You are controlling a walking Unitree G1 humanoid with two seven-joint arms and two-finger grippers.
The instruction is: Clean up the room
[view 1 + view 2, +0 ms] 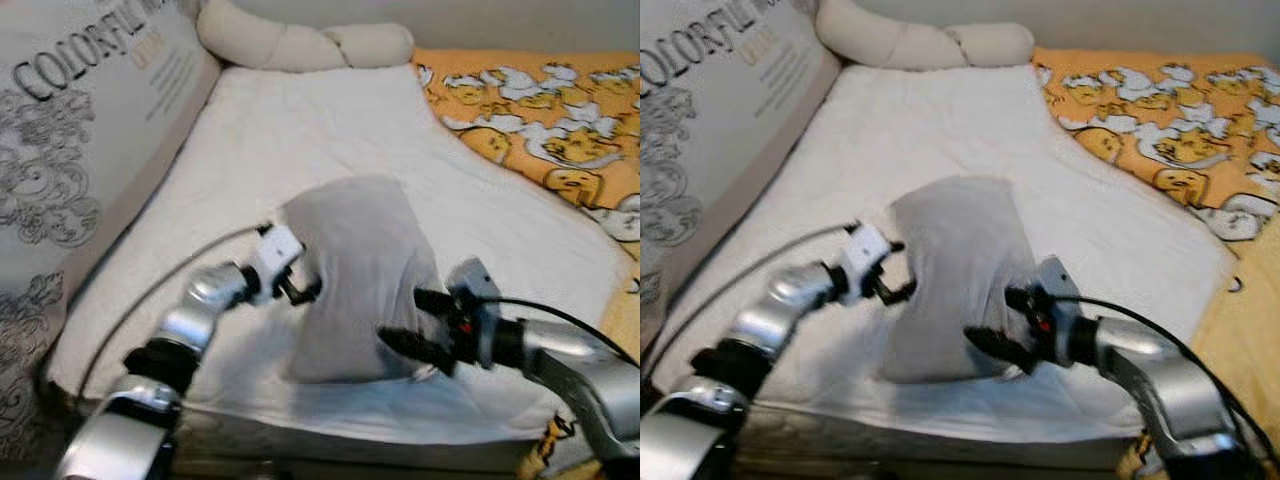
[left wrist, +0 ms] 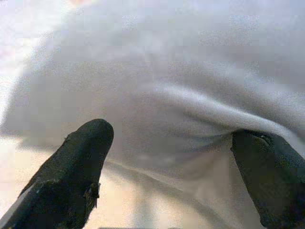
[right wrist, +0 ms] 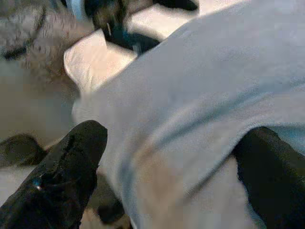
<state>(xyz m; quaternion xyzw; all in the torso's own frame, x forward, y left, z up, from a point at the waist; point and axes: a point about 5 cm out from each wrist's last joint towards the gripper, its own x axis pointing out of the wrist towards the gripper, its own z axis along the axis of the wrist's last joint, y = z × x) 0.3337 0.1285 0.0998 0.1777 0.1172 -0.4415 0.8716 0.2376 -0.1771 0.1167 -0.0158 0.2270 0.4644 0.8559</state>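
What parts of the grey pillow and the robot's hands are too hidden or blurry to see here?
- Grey pillow: its back side faces away from the eye views.
- Left gripper: fingers spread at the pillow's edge; actual contact is blurred in the left wrist view.
- Right gripper: the right wrist view is smeared, so any pinch is unclear.
- Bed: near edge cut off below.

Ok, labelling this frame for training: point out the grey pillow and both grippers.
grey pillow [image 1: 355, 265], left eye view, middle of its face.
left gripper [image 1: 306, 289], left eye view, between its fingertips.
right gripper [image 1: 408, 322], left eye view, between its fingertips.

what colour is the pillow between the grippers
Plain light grey pillow, clearest in the left eye view.
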